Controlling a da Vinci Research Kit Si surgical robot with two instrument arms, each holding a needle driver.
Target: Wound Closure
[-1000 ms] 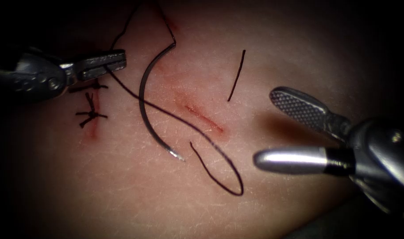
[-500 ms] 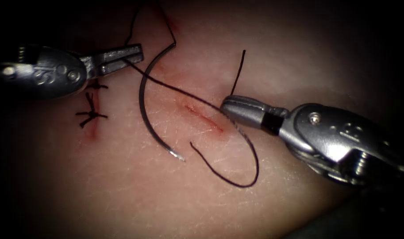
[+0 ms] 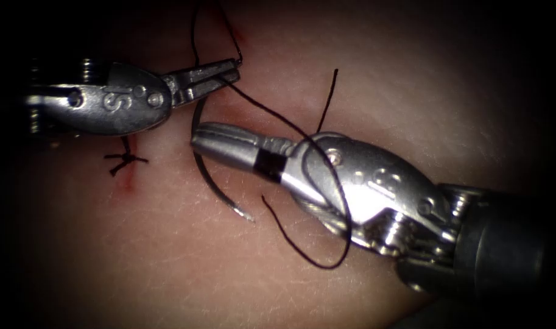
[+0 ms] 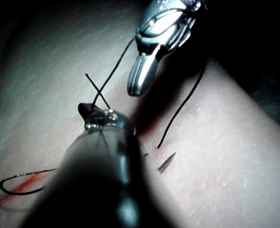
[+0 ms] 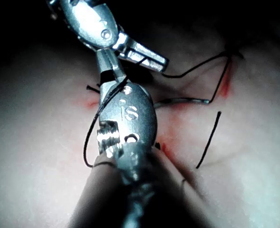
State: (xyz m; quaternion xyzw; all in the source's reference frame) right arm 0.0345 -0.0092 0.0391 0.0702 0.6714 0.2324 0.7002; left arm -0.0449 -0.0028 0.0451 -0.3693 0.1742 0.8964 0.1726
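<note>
The curved needle [image 3: 206,173] lies free on the tissue [image 3: 168,262], left of the cut, not in the tissue; its point [image 3: 247,216] faces the viewer. My left tool [image 3: 234,68] is shut on the thread close to the needle's tail end. From there the thread [image 3: 271,113] runs over the right tool's wrist, loops round [image 3: 344,244] and ends free [image 3: 263,197]. My right tool [image 3: 195,137] is shut with nothing in it, its tip above the needle's mid curve, its body covering the cut. The right tool's tip [image 4: 136,89] hangs above the tissue.
A tied knot [image 3: 125,159] with short dark ends sits on the tissue at the left, below the left tool. A loose cut piece of thread [image 3: 327,97] lies right of the cut. Red fluid marks the skin near the knot [image 3: 126,183].
The right tool's jaws went from open to shut and it moved left across the cut, under the thread. The left tool carried the thread to the right, towards the needle's tail.
</note>
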